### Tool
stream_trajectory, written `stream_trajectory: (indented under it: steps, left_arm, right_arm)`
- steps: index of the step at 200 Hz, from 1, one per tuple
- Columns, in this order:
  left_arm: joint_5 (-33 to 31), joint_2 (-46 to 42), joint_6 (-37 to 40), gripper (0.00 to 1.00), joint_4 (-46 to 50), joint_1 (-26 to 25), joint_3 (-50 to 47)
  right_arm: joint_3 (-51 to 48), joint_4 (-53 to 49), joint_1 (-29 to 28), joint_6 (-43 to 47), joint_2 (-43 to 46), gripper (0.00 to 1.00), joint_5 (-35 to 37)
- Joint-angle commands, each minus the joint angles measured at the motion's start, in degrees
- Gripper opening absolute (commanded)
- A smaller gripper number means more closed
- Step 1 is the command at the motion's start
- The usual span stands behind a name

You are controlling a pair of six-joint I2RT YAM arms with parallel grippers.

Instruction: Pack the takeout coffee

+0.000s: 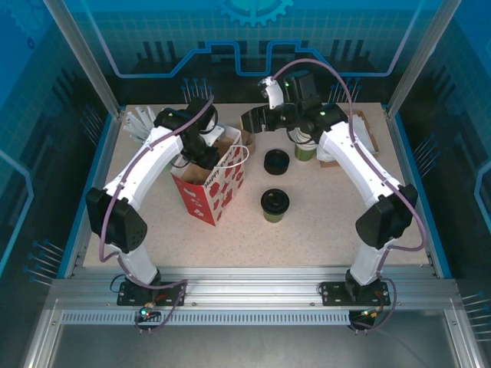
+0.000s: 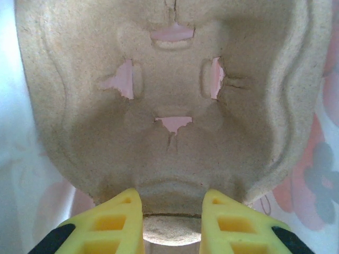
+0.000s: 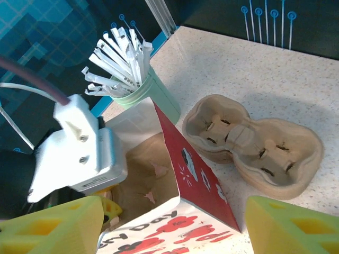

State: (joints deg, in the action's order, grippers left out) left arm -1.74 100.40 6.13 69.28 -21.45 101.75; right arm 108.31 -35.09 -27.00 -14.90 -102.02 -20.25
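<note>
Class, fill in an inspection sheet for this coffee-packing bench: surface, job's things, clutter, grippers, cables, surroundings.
Surface: speckled beige table, no spills seen.
Job's things: takeout coffee upright and lidded on the table, beside the paper bag; pulp carrier inside the bag.
Clutter: lid stack, green cup stack, straw cup, spare carriers.
Grippers: left gripper in the bag, fingers astride the carrier's edge, grip unclear; right gripper open above the bag.
Cables: purple cable along each arm, off the table.
Surroundings: aluminium frame, blue panels.
</note>
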Motion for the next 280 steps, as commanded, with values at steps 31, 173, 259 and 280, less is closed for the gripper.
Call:
stream_trajectory:
  steps: [31,173,259,280]
  left_arm:
    - [-0.1,0.9,-3.9,0.15,-4.5,-1.3,-4.9]
    - [1.8,0.0,-9.2,0.16,-16.4,-4.3,-21.1]
    - [0.3,3.7,-11.0,0.24,-23.2,-6.2,-25.7]
    - [0.3,4.4,-11.2,0.27,-24.6,-6.4,-26.8]
  right_arm:
    - [-7.6,0.0,0.9,2.1,8.5,0.79,4.9]
    - [-21.2,2.4,3.9,1.4,16.5,0.82,5.5]
    - [-22.8,3.1,4.6,1.1,15.9,0.83,5.0]
    - [-23.1,3.2,4.7,1.0,15.8,0.83,5.1]
